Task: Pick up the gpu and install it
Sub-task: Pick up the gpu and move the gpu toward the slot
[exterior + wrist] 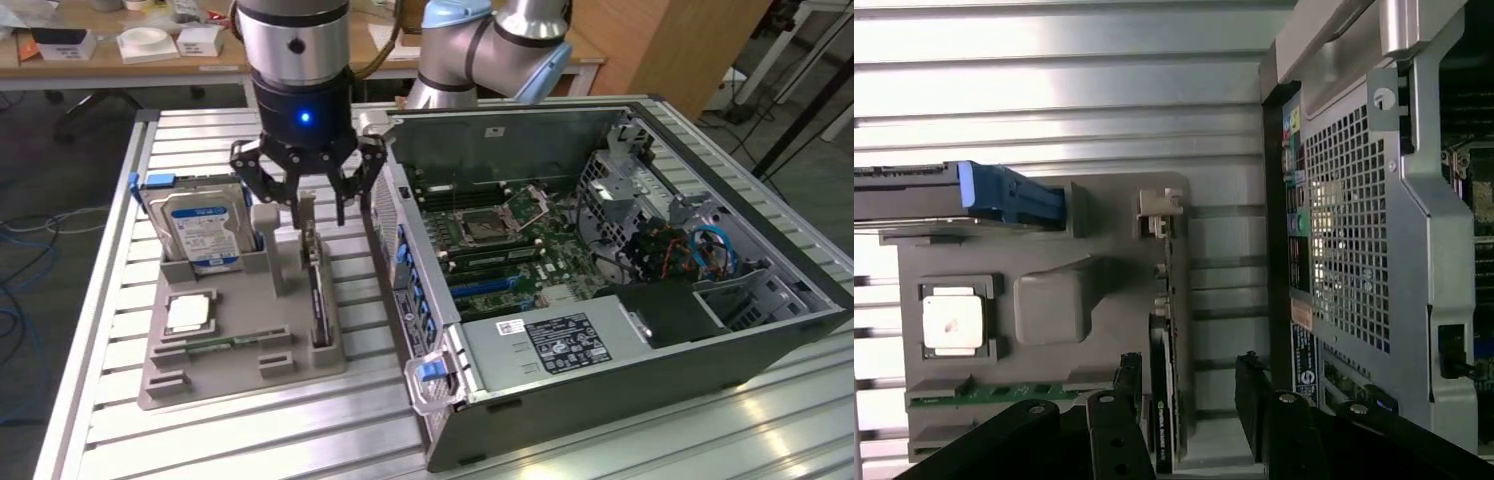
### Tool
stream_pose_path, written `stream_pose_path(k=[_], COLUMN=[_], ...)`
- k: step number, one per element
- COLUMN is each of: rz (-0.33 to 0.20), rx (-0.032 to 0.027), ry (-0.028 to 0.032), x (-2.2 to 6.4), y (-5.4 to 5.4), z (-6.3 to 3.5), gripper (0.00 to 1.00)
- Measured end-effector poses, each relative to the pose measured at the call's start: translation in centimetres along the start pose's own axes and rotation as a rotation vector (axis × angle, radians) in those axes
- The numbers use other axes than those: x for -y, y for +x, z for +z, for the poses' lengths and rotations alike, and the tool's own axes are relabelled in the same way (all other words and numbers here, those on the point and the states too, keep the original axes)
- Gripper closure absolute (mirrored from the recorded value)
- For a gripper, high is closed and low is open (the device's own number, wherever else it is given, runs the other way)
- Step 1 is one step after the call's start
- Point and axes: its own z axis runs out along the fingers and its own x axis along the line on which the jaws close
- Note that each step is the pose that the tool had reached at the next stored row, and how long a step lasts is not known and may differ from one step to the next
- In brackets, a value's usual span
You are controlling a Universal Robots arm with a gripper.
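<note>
Look at the hand (310,208): spread wide, pinching nothing, hanging right over the gpu (318,290). Find the gpu standing on its thin edge in a slot of the gray holder (240,372) on the tabletop (107,210), just beside the open computer case (601,250), on the exterior view's left of it. Stands tall and thin, with its long side running along the case wall, from the far end of the holder toward the near end. Seen from the wrist view, sits between the two fingers (1126,372), closer to one than to the other; hard to tell if touching either. Runs straight through the gap, so a squeeze would likely press on its two flat faces. Looks lined up for a grab, though not gripped yet. Mind the hard drive (200,225) standing near, at the holder's other side, away from the case.
</note>
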Motion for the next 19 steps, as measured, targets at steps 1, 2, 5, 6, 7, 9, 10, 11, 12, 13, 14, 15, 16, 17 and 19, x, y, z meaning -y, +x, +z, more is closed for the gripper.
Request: stream_pose_path(k=[1,2,5,6,7,9,10,11,12,13,14,15,16,17,19], rz=[0.0,0.001,0.001,0.001,0.001,0.001,0.001,0.001,0.001,0.001,0.001,0.001,0.001,0.001,0.001], rx=[0.0,0.0,0.0,-0.0001,-0.0001,-0.0001,0.0,-0.0001,0.0,0.0001,0.0,0.0001,0.0,0.0,0.0], ry=[0.0,0.0002,0.0003,0.0003,0.0002,0.0004,0.0002,0.0002,0.0003,0.0001,0.0002,0.0001,0.0003,0.0002,0.0003], x=[0.08,0.14,0.4,0.59,0.85,1.48,1.78,2.04,2.23,2.38,2.5,2.62,2.74,2.8,2.85], y=[0.2,0.4,0.9,0.9,0.9,0.9,0.9,0.9,0.9,0.8,0.8,0.8,0.8,0.8,0.9], z=[0.17,0.34,0.86,1.04,1.22,1.55,1.72,1.89,2.06,2.24,2.42,2.59,2.77,2.95,3.31], gripper=[0.5,0.5,0.5,0.5,0.5,0.5,0.5,0.5,0.5,0.5,0.5,0.5,0.5,0.5,0.5])
